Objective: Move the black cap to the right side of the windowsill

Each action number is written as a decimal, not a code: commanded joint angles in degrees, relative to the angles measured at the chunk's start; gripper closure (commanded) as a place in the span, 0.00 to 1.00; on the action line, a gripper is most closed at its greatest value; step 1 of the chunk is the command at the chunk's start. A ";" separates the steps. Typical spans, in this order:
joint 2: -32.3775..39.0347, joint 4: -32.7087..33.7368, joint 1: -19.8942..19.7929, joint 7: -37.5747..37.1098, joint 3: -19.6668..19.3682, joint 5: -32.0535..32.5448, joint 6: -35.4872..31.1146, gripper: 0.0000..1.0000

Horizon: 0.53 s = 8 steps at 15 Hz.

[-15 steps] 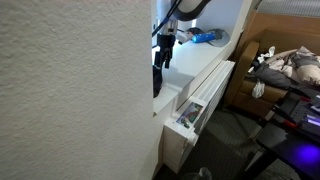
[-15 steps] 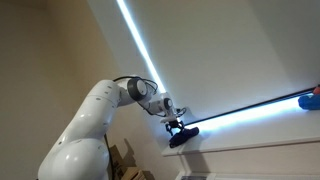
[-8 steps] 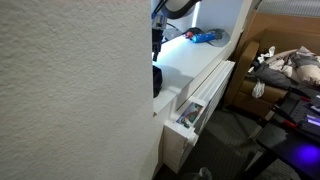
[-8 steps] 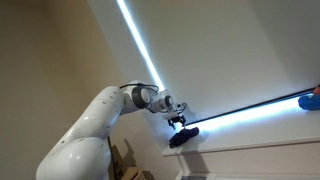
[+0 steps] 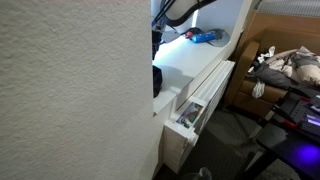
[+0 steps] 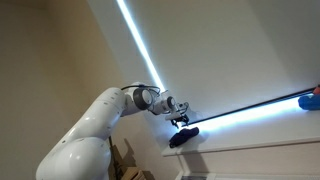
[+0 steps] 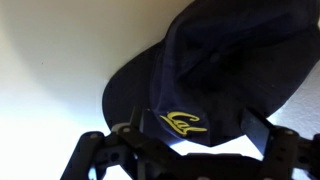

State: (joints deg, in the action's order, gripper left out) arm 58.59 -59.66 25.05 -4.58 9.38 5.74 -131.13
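Observation:
The black cap (image 7: pixel 220 60), with a yellow logo on its front, lies on the white windowsill (image 7: pixel 50 60) and fills most of the wrist view. In both exterior views the cap (image 6: pixel 183 137) (image 5: pixel 157 80) rests at one end of the windowsill (image 6: pixel 260 142) (image 5: pixel 200 60), partly hidden by a wall in one of them. My gripper (image 7: pixel 195 140) hovers just above the cap (image 6: pixel 181 121), fingers spread wide on either side of the logo, holding nothing. In an exterior view the gripper (image 5: pixel 157 40) is mostly hidden behind the wall.
A blue rounded item (image 5: pixel 205 37) with a red bit (image 6: pixel 312 98) lies at the far end of the sill. A bluish glowing strip (image 6: pixel 250 110) runs along the sill's back. A white slatted radiator unit (image 5: pixel 205 92) sits below. A textured wall (image 5: pixel 70 90) blocks the near view.
My gripper has lifted a little off the cap and drawn back toward the wall. The cap stays in place on the sill.

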 commanded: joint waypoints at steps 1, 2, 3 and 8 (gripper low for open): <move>0.36 0.11 0.00 0.00 -0.25 0.28 -0.82 0.00; 0.62 0.11 0.00 0.00 -0.39 0.44 -1.35 0.00; 0.69 0.11 0.01 0.00 -0.43 0.50 -1.53 0.00; 3.32 5.17 -1.83 -0.52 0.75 -4.95 8.74 0.00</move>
State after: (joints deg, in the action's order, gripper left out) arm 59.44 -59.08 24.33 -4.63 9.71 3.22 -128.30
